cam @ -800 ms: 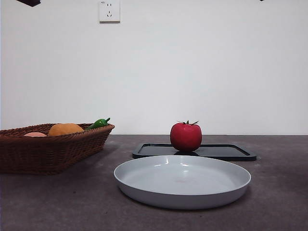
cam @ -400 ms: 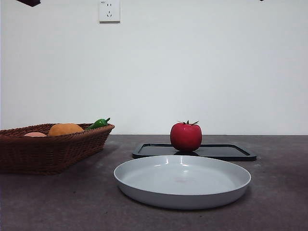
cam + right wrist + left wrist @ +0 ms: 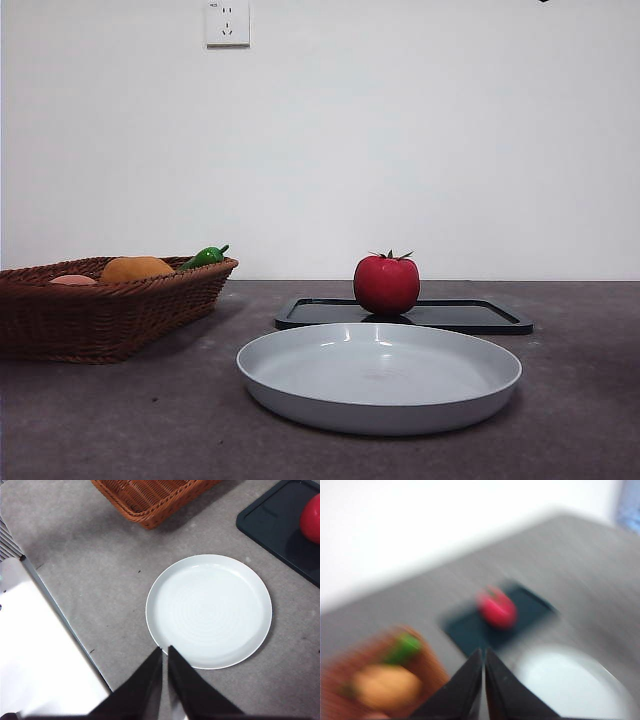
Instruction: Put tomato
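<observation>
The glossy red tomato (image 3: 386, 284) with a dark green stem stands upright on a flat black tray (image 3: 470, 316) behind the middle of the table. The left wrist view is blurred by motion. It shows the tomato (image 3: 496, 608) on the tray (image 3: 470, 627) some way beyond my left gripper (image 3: 484, 652), which is shut and holds nothing. My right gripper (image 3: 165, 650) is shut and empty, high above the near rim of a white plate (image 3: 209, 611). The tomato (image 3: 312, 517) sits at that picture's edge on the tray (image 3: 280, 522).
A shallow grey-white plate (image 3: 300, 385) lies in front of the tray. A brown wicker basket (image 3: 100, 315) at the left holds an orange fruit (image 3: 136, 268) and a green pepper (image 3: 205, 257). A black arm tip (image 3: 543, 1) shows at the top edge.
The black arm tip at the top left corner of the front view has gone out of the picture. Nothing on the table has moved.
</observation>
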You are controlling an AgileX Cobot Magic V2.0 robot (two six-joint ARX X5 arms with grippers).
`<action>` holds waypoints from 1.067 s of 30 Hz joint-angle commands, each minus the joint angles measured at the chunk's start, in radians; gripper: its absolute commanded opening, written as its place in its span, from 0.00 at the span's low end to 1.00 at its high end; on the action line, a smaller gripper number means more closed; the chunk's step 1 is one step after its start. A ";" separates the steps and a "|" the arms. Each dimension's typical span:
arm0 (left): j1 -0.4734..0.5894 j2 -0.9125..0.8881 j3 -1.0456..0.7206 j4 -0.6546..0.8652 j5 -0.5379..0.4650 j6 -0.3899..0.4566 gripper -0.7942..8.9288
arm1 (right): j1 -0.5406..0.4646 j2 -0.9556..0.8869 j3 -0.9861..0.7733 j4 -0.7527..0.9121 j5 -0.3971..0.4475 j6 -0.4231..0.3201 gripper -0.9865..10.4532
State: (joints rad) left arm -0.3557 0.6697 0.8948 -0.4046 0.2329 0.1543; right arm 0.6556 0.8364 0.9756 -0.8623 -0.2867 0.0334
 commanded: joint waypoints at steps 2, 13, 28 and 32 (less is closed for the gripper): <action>0.133 -0.103 -0.109 0.215 -0.029 0.029 0.09 | 0.010 0.005 0.012 0.010 -0.001 0.008 0.09; 0.322 -0.420 -0.496 0.378 -0.217 -0.003 0.09 | 0.010 0.005 0.012 0.010 -0.001 0.008 0.09; 0.376 -0.623 -0.810 0.357 -0.219 -0.085 0.09 | 0.010 0.005 0.012 0.010 -0.001 0.008 0.09; 0.376 -0.655 -0.851 0.332 -0.219 -0.090 0.09 | 0.010 0.005 0.012 0.010 -0.001 0.008 0.09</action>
State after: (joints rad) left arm 0.0177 0.0200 0.0505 -0.0769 0.0204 0.0780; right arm 0.6556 0.8364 0.9756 -0.8623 -0.2867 0.0334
